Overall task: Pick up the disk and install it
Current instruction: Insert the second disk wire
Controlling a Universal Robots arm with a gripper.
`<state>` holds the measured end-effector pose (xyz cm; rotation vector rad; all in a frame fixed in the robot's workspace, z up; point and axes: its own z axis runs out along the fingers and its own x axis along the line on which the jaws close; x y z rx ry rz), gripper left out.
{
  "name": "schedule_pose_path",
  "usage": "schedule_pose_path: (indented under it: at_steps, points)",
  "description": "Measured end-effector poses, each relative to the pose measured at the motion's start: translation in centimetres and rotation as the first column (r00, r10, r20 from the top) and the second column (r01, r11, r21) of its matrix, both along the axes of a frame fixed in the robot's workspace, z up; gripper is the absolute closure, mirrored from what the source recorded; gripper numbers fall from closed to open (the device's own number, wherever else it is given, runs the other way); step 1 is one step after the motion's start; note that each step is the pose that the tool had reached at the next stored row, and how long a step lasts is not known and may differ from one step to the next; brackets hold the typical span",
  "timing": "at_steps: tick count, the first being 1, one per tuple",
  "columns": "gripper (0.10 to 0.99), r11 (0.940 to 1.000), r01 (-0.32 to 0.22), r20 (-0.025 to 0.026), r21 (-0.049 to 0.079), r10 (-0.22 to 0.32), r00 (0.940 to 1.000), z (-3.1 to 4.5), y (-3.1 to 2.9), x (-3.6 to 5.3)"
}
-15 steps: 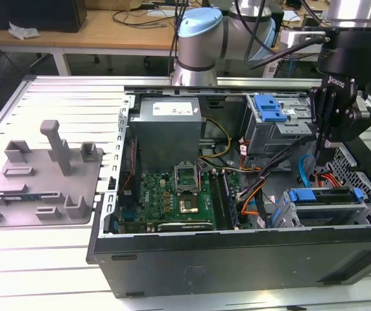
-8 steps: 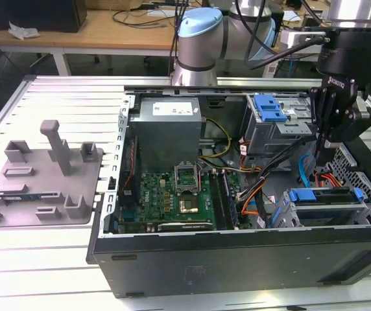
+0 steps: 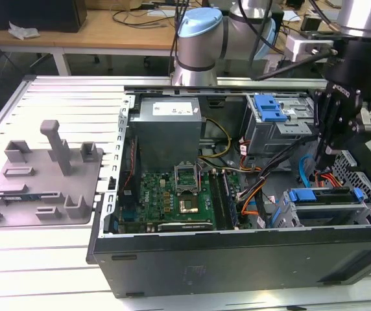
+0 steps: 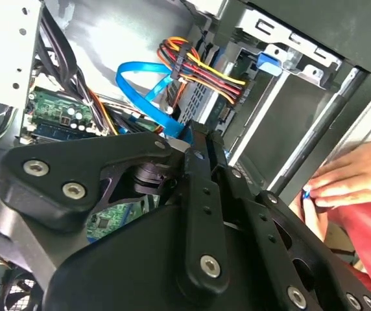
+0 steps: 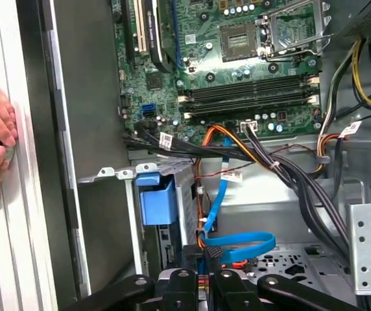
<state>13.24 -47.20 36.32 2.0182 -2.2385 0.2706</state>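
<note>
exterior: high, oblique over open computer case | wrist views: close inside, probably sharing blue cable

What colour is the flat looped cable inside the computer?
Bright blue. The flat cable shows best in the first wrist view.

The arm is seen reaching down at the exterior view's right, its black gripper pointed downward with the jaws drawn close together, while a person's hand is seen in the wrist views.

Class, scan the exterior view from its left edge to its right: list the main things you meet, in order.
Grey plastic stand → power supply box → blue-topped drive cage → end effector.
</note>
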Motion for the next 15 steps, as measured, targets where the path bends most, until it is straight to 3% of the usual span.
schedule_pose_path:
  at_steps: [1, 5, 7, 9, 12, 14, 15]
  points:
    - [0.925, 0.9998, 0.0, 0.0019, 0.018, 0.0, 1.0, 0.0, -0.37, 0.0]
    - [0.925, 0.9982, 0.0, 0.0081, 0.06, 0.0, 1.0, 0.0, -1.16, 0.0]
    - [0.925, 0.9963, 0.0, 0.0104, 0.085, -0.001, 0.9999, 0.0, -1.84, 0.0]
    - [0.925, 0.9956, -0.001, 0.0114, 0.094, -0.001, 0.9999, 0.0, -2.63, 0.0]
    - [0.925, 0.9946, 0.0, 0.0122, 0.103, -0.001, 0.9999, -0.01, -4.5, -0.01]
    - [0.925, 0.9924, -0.001, 0.0129, 0.123, -0.001, 0.9999, 0.0, -4.99, -0.02]
    - [0.925, 0.9894, -0.003, 0.0144, 0.145, 0.001, 0.9999, -0.01, -5.14, -0.02]
